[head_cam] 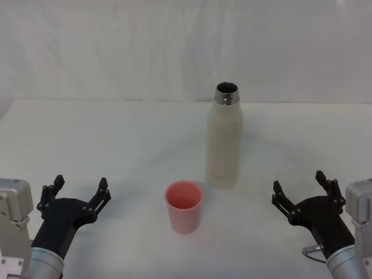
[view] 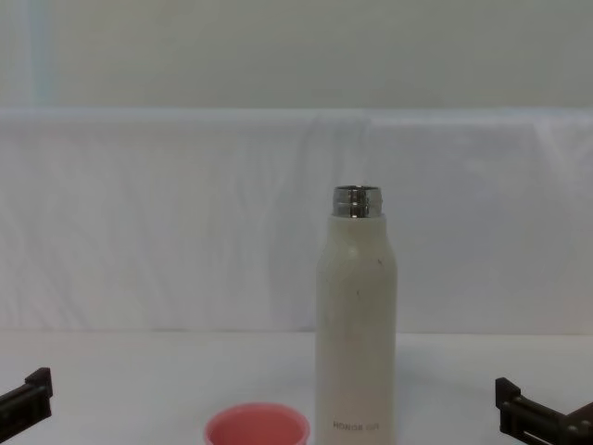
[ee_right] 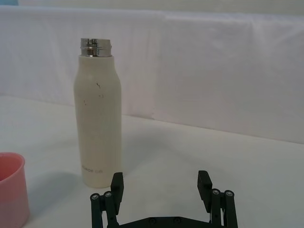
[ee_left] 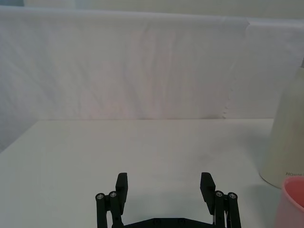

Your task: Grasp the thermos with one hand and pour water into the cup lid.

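Note:
The cream-white thermos [head_cam: 224, 139] stands upright near the table's middle, its steel neck uncapped; it also appears in the right wrist view [ee_right: 98, 118], the chest view [view: 358, 334] and at the edge of the left wrist view [ee_left: 286, 142]. The pink cup lid [head_cam: 184, 206] stands upright just in front of it and slightly left, seen too in the chest view [view: 257, 429]. My right gripper [head_cam: 300, 192] is open near the table's front right, apart from the thermos. My left gripper [head_cam: 81, 190] is open at the front left, with nothing between its fingers.
A white cloth covers the table [head_cam: 116, 139] and hangs as a backdrop behind it. Bare tabletop lies between each gripper and the two objects, and behind the thermos up to the backdrop.

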`<state>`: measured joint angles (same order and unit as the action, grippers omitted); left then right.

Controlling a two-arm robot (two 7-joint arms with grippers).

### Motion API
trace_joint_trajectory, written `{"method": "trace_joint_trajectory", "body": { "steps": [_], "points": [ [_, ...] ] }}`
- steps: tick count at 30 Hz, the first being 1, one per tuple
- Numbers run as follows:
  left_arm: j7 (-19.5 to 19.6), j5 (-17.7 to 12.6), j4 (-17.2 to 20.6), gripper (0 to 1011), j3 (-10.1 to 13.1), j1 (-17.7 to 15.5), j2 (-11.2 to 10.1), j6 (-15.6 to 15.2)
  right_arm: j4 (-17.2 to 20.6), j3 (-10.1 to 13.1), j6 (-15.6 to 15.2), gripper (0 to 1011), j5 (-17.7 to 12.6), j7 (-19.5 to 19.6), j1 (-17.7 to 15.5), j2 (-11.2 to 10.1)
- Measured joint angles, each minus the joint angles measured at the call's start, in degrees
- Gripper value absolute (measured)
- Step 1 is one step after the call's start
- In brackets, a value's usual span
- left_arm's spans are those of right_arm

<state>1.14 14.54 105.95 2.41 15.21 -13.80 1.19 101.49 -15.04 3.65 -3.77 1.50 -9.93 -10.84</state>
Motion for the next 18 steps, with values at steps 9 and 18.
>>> {"method": "trace_joint_trajectory", "body": {
  "steps": [9, 18],
  "points": [
    [0.00, 0.00, 0.00, 1001, 0.00, 0.00, 0.00, 0.00, 0.00, 0.00, 0.00, 1003, 0.00, 0.00, 0.00, 0.00],
    [0.00, 0.00, 0.00, 1001, 0.00, 0.00, 0.00, 0.00, 0.00, 0.00, 0.00, 1003, 0.00, 0.00, 0.00, 0.00]
  ]
}}
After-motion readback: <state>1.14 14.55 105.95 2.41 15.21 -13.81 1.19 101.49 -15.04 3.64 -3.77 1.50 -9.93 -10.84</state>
